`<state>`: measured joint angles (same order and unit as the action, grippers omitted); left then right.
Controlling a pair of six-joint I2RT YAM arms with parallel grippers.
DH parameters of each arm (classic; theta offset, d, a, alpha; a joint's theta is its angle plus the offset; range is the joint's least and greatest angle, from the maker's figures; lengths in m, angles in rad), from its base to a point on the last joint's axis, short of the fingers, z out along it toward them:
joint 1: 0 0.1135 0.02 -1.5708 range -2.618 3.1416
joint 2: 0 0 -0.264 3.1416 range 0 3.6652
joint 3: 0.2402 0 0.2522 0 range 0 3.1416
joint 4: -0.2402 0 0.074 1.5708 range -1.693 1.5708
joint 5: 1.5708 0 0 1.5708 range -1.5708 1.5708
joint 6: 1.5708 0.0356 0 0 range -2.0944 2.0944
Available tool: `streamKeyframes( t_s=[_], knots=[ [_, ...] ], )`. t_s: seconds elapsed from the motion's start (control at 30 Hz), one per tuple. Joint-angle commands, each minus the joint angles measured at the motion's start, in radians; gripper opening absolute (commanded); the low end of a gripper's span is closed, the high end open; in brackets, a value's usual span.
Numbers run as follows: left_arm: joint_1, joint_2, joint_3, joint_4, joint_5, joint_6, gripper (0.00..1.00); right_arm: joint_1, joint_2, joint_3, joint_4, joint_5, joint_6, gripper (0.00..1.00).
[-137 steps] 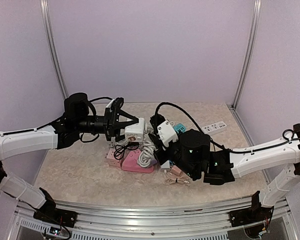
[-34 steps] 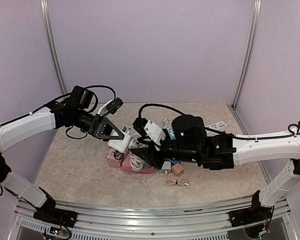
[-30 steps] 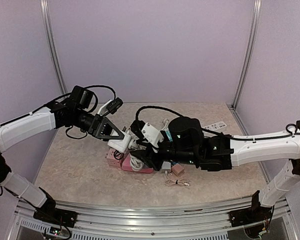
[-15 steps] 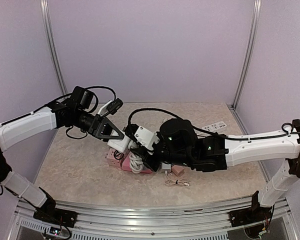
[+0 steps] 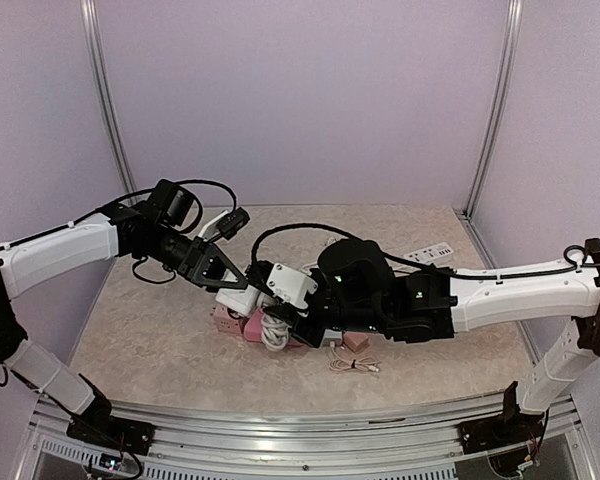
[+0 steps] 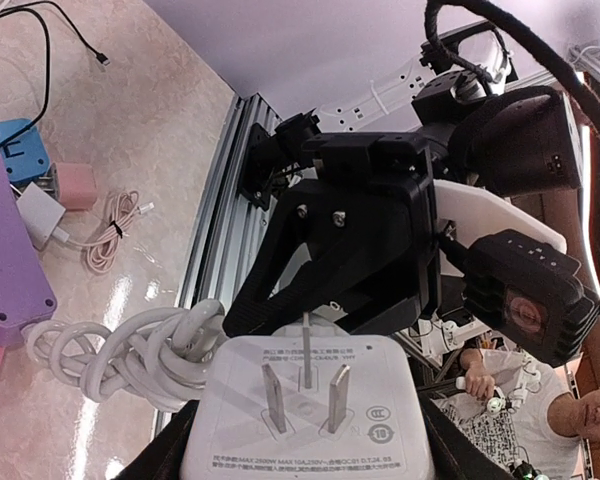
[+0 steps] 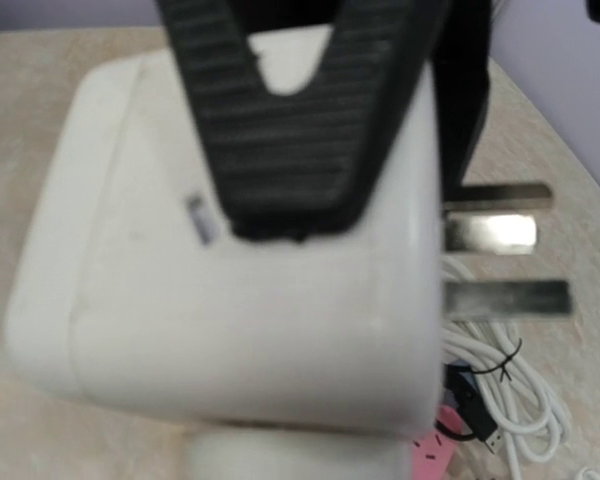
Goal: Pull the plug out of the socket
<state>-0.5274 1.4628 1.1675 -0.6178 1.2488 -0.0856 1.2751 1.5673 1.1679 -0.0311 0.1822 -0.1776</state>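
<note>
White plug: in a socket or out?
In. The white cube socket it sits in shows all three prongs bare in the left wrist view; the right wrist view shows bare prongs too.

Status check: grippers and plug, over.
Left fingers clamp white cube socket, prongs bare. Right fingers closed on the white cable's plug in its side; grip unclear. White cable coiled alongside, over pink strip.

The white cube socket (image 6: 310, 410), its three flat prongs bare, is held in the left gripper, high above the pink socket (image 5: 248, 328) lying flat.
</note>
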Motion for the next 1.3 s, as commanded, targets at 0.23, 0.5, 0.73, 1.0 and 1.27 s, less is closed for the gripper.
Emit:
streamKeyframes(
  t_s=[0.23,0.5,0.73,1.0,1.27],
  knots=[
    [-0.016,-0.003,0.0,0.087,-0.08,-0.053,0.0,0.017,-0.043,0.008,-0.061,-0.034,-0.124,0.0],
    [-0.01,-0.101,-0.094,0.333,-0.206,-0.266,0.0,0.022,-0.079,-0.057,0.078,0.093,0.06,0.0],
    [-0.005,-0.14,-0.114,0.332,-0.249,-0.281,0.0,0.022,-0.065,-0.034,0.056,0.13,0.174,0.0],
    [-0.005,-0.143,-0.088,0.22,-0.174,-0.175,0.0,0.022,-0.114,-0.097,0.093,-0.049,0.052,0.0],
    [-0.006,-0.116,-0.025,0.07,-0.151,-0.069,0.0,0.031,-0.074,-0.031,-0.013,-0.265,-0.075,0.0]
  ],
)
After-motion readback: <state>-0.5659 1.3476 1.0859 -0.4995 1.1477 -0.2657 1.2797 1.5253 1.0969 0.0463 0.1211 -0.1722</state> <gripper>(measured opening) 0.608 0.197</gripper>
